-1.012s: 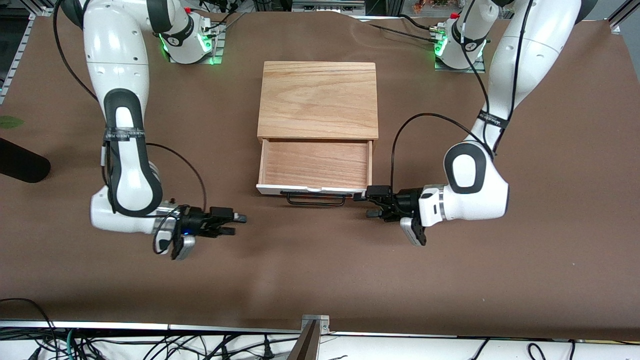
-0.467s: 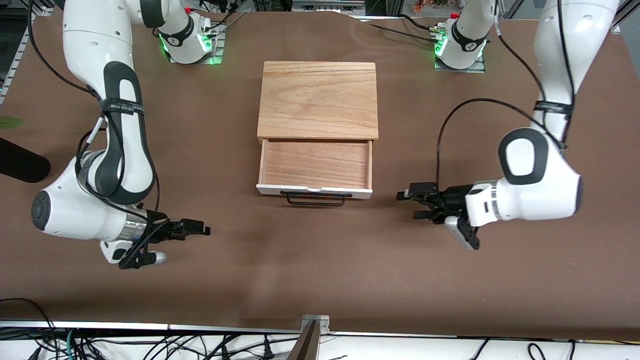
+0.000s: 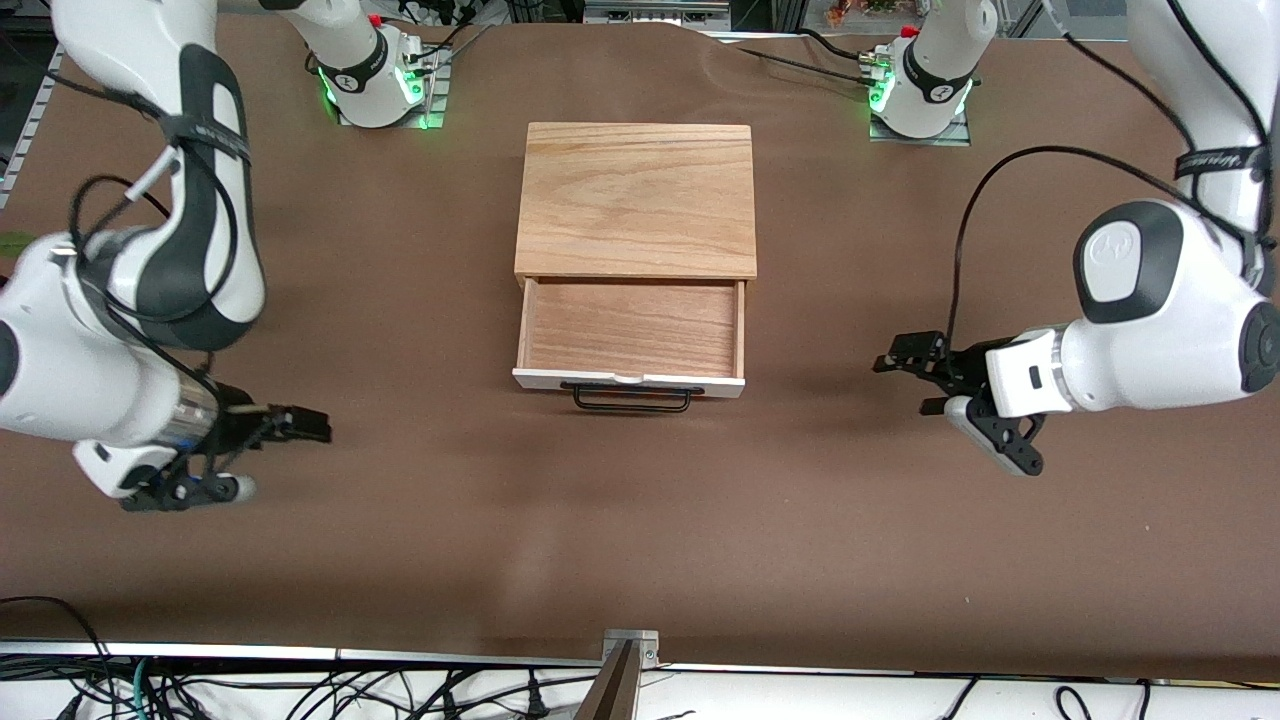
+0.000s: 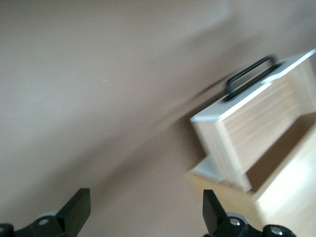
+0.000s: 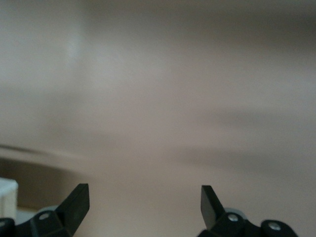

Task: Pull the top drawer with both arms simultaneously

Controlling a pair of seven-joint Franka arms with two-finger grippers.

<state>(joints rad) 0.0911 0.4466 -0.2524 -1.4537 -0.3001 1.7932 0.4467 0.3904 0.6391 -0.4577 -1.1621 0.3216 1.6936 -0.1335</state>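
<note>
The top drawer (image 3: 630, 325) stands pulled out of the oak-grain cabinet (image 3: 635, 200), with its light-wood tray bare. Its white front panel (image 3: 560, 378) and black wire handle (image 3: 632, 398) face the front camera. My left gripper (image 3: 906, 384) is open and empty over the brown table, off the drawer toward the left arm's end. My right gripper (image 3: 308, 432) is open and empty over the table toward the right arm's end. The left wrist view shows its open gripper (image 4: 144, 210), the drawer (image 4: 256, 118) and the handle (image 4: 249, 74). The right wrist view shows its open gripper (image 5: 143, 200) over bare table.
The two arm bases (image 3: 380, 85) (image 3: 915, 95) glow green along the table edge farthest from the front camera. A metal bracket (image 3: 625, 650) sits at the table's front edge, with cables below it.
Both grippers have moved away from the drawer's front corners, each toward its own arm's end of the table. The drawer has stayed pulled out.
</note>
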